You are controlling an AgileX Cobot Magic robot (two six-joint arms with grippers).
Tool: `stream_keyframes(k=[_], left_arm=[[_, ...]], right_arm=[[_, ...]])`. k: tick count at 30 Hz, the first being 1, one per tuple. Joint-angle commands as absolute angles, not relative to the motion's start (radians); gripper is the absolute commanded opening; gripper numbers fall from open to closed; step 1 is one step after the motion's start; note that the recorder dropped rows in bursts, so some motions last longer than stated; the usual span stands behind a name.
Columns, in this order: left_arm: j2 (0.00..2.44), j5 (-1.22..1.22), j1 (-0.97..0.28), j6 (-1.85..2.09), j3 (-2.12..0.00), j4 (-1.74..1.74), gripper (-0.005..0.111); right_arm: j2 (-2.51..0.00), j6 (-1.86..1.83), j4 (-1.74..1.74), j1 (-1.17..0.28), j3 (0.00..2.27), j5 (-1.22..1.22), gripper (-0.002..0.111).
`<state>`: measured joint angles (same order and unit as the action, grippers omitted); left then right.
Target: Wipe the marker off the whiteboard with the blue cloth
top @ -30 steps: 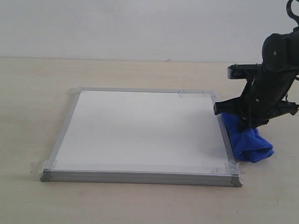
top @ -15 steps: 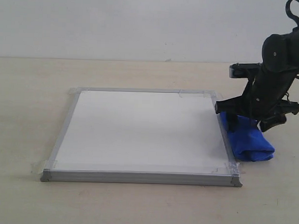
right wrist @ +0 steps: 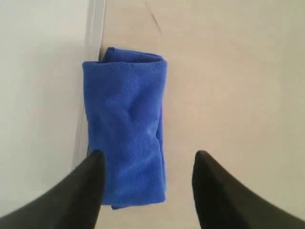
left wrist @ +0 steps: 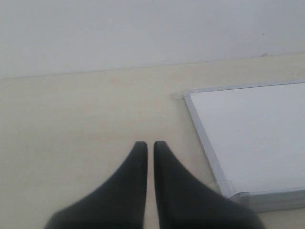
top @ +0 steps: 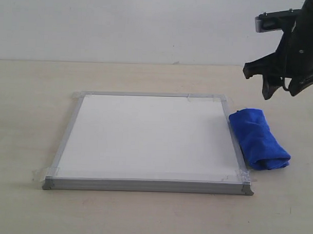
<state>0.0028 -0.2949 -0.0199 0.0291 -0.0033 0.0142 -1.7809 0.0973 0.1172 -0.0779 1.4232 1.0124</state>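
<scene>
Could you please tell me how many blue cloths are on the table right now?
1. The blue cloth lies on the table against the whiteboard's right frame in the exterior view, below the open right gripper. No other cloth shows.

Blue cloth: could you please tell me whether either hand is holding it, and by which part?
Nothing is held. The blue cloth lies loose beside the whiteboard; the right hand is open above it, the left hand shut and empty.
</scene>
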Motion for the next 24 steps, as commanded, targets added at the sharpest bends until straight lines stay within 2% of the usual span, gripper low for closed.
stream_keyframes(k=[1,2,7,17,24], left_arm=[[0.0,-0.296,-0.024,0.031,0.0,0.008,0.004],[0.0,-0.296,-0.024,0.031,0.0,0.008,0.004],[0.0,-0.296,-0.024,0.031,0.0,0.008,0.004],[0.0,-0.296,-0.024,0.031,0.0,0.008,0.004],[0.0,-0.296,-0.024,0.031,0.0,0.008,0.004]], right_arm=[[-1.731,0.063,0.111,-0.07,1.429,1.078,0.015],[-1.717,0.066,0.111,-0.07,1.429,1.092,0.0],[-1.64,0.009,0.058,-0.07,1.404,1.137,0.0],[-1.241,-0.181,-0.235,-0.07,1.024,0.808,0.0],[-1.049,-0.191,-0.252,-0.07,0.832,0.779,0.0]])
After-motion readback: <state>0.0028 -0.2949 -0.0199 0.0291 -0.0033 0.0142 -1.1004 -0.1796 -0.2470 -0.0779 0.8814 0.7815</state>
